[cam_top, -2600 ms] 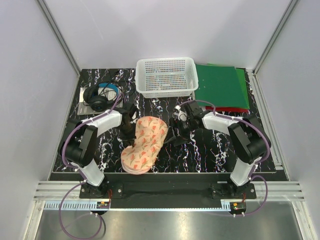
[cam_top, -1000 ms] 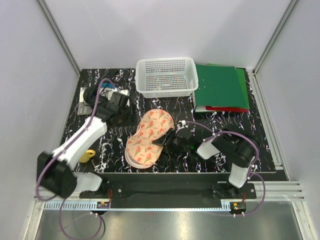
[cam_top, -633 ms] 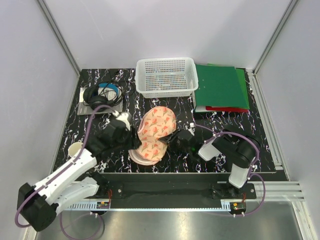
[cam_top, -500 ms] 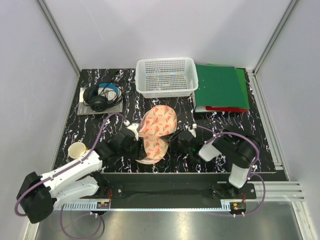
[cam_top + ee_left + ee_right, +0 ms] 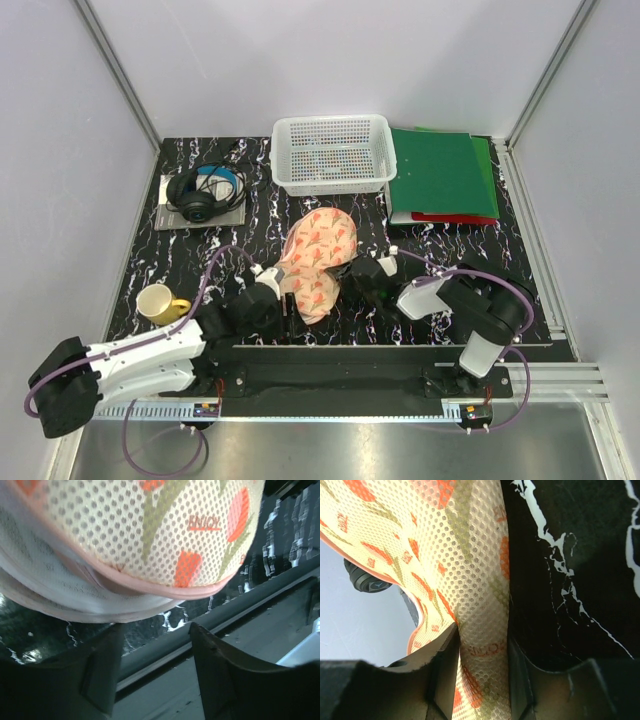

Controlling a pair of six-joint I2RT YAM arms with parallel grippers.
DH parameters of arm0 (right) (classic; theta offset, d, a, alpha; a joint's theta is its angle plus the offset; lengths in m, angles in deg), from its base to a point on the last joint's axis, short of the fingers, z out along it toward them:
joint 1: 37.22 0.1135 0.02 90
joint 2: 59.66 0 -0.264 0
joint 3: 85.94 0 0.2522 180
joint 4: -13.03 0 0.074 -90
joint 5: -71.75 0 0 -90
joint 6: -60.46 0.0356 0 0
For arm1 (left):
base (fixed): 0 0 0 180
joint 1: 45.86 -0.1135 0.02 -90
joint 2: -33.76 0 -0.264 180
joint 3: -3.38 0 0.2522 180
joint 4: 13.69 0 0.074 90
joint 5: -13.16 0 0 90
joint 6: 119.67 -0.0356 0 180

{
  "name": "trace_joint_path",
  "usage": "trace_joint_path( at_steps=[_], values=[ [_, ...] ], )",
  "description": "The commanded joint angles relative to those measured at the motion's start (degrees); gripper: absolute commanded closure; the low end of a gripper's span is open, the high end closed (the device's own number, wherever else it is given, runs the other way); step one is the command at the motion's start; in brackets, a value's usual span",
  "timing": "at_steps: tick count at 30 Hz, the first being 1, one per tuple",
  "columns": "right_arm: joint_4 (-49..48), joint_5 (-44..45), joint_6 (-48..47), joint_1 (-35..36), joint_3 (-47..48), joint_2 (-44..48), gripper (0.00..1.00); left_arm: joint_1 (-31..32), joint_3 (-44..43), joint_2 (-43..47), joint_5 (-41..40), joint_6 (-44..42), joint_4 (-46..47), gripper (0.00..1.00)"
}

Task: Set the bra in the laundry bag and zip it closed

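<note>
In front of the basket (image 5: 333, 152), the bag (image 5: 315, 262) is pinched at its edge by the right jaws, likely to steady it for zipping. The left jaws are spread empty at its near end. The bra is unseen, presumably inside.

The black, white-veined marble bench (image 5: 160, 255) before me carries a white plastic mesh basket (image 5: 333, 180) at the far middle and flat green folders (image 5: 440, 175) far right. Black headphones (image 5: 200, 195) lie on a grey pad (image 5: 225, 217) far left, a yellow mug (image 5: 158, 302) near left. The peach printed mesh laundry bag (image 5: 315, 260) tilts mid-bench.
</note>
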Motion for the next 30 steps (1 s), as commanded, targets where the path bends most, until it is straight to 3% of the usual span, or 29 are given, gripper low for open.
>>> trace_joint_path(
  at_steps=[1, 5, 6, 7, 10, 15, 19, 22, 25, 27, 30],
  values=[
    [4.5, 2.6, -2.3, 0.7, 2.6, 1.3, 0.52, 0.5, 0.8, 3.5, -1.6, 6.0, 4.0, 0.31],
    [3.4, 2.4, -1.0, 1.7, 1.8, 1.2, 0.50, -1.6, 1.0, 1.1, -4.5, 6.8, 4.7, 0.26],
    [3.3, 2.4, -0.5, 2.2, 1.6, 1.3, 0.50, -2.9, 0.7, -1.8, -3.1, 6.1, 5.2, 0.28],
    [3.2, 2.1, -0.4, 2.7, 1.4, 1.4, 0.47, -10.9, -0.9, -7.0, 1.7, 2.6, 7.2, 0.32],
    [3.1, 1.1, -0.7, 3.4, 1.4, 1.4, 0.41, -17.2, -3.3, -11.7, 5.8, -2.0, 7.5, 0.36],
    [-0.8, -2.4, -3.4, 4.6, 0.0, 0.3, 0.30, -19.7, -9.4, -11.8, 0.3, -10.1, 1.8, 0.39],
    [-8.7, -6.9, -10.1, 4.7, 1.3, -3.1, 0.26, -20.1, -10.3, -9.2, -1.9, -12.0, -1.2, 0.40],
    [-9.4, -10.2, -13.7, 4.6, 4.0, -5.3, 0.26, -20.0, -7.0, -5.8, -1.3, -11.0, -2.0, 0.44],
    [-8.3, -12.6, -14.6, 4.7, 6.2, -6.4, 0.39, -19.8, -1.2, 2.5, 3.4, -8.6, 0.1, 0.47],
    [-8.2, -13.2, -14.5, 4.7, 6.8, -5.7, 0.40, -19.4, 3.2, 9.3, 7.5, -6.0, 1.5, 0.46],
    [-4.4, -13.6, -14.7, 4.7, 8.7, -3.4, 0.42, -17.7, 6.9, 15.8, 10.6, -3.5, 6.2, 0.39]
  ],
)
